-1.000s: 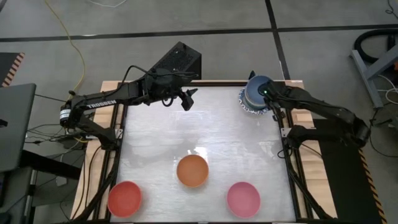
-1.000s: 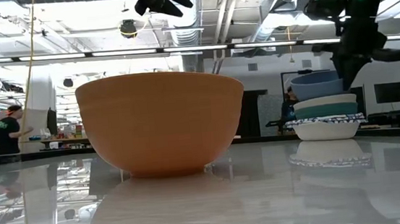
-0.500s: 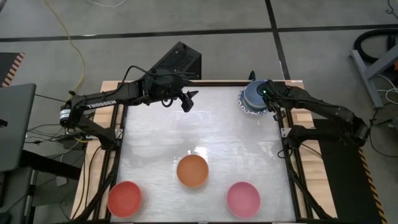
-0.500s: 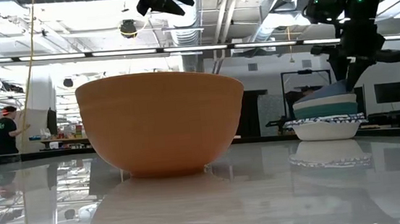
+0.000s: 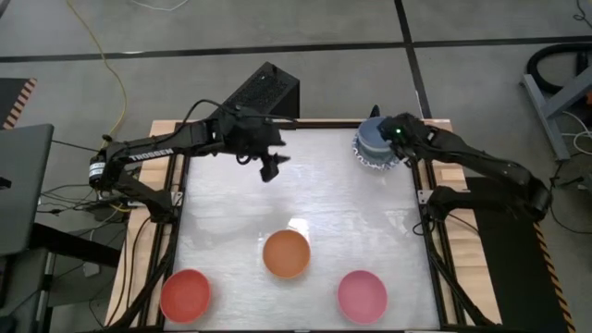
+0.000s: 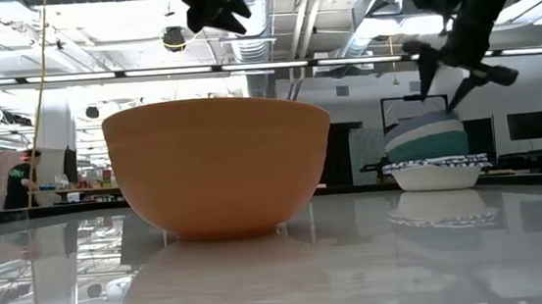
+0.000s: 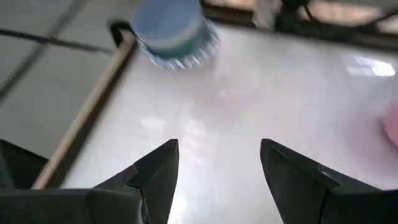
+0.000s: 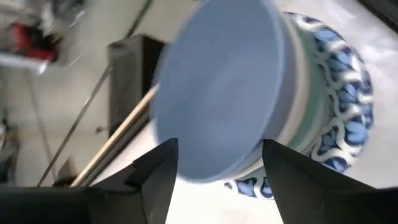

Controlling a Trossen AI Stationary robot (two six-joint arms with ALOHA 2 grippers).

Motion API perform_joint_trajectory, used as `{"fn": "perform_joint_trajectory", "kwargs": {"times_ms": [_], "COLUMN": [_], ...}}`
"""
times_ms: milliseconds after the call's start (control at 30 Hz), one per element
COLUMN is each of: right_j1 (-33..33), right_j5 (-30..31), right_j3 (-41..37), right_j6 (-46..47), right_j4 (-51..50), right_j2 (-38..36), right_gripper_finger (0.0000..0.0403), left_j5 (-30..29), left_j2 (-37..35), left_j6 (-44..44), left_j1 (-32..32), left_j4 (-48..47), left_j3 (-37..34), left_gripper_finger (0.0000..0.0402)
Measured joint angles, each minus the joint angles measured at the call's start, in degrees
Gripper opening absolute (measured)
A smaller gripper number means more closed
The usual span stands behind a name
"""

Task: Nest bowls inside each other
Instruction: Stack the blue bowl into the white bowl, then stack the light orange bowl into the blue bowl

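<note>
Your right gripper (image 5: 377, 118): jaws spread, hovering over the blue bowl (image 5: 375, 139) topping the stack (image 6: 430, 154) at the table's (image 5: 342, 213) 1 o'clock corner | left gripper (image 5: 269, 167): jaws spread, hanging near 11 o'clock | orange bowl (image 5: 286, 253), red bowl (image 5: 185, 295), pink bowl (image 5: 361, 295): sitting apart toward 6 o'clock.

Both arms hover raised, left gripper (image 5: 269, 172) and right gripper (image 6: 444, 76) jaws apart.

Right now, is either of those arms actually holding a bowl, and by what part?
Neither. The right gripper hangs open just above the blue bowl on the stack, and the left gripper hangs open over bare table.
</note>
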Motion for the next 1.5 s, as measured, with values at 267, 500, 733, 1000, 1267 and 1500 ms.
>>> {"fn": "perform_joint_trajectory", "kwargs": {"times_ms": [267, 500, 733, 1000, 1267, 1500], "right_j1": [4.8, 10.6, 15.9, 20.6, 23.4, 25.1], "right_j5": [-2.3, -2.2, -0.9, 0.7, 1.0, 1.2], "right_j3": [0.0, 0.0, 0.0, 0.0, 0.0, 0.0], "right_j6": [-8.4, -12.2, -12.3, -13.2, -15.7, -17.0], "right_j4": [-1.2, -4.4, -4.9, -5.1, -4.9, -4.9], "right_j2": [-6.0, -8.0, -8.0, -7.9, -7.9, -7.9], "right_gripper_finger": [0.026, 0.026, 0.026, 0.026, 0.026, 0.026], "left_j5": [10.2, 18.6, 14.6, 0.7, -3.3, -4.2], "left_j2": [1.2, 1.5, 1.6, 2.2, 9.1, 14.3], "left_j6": [1.7, 2.9, -3.4, -12.1, -21.2, -26.9], "left_j1": [-1.1, -4.9, -12.7, -21.1, -25.7, -25.7], "left_j4": [-10.3, -7.1, -1.7, 1.4, 4.2, 4.5], "left_j3": [-1.6, -10.9, -15.8, -16.3, -16.4, -16.4], "left_gripper_finger": [0.0216, 0.0216, 0.0216, 0.0216, 0.0216, 0.0216]}}
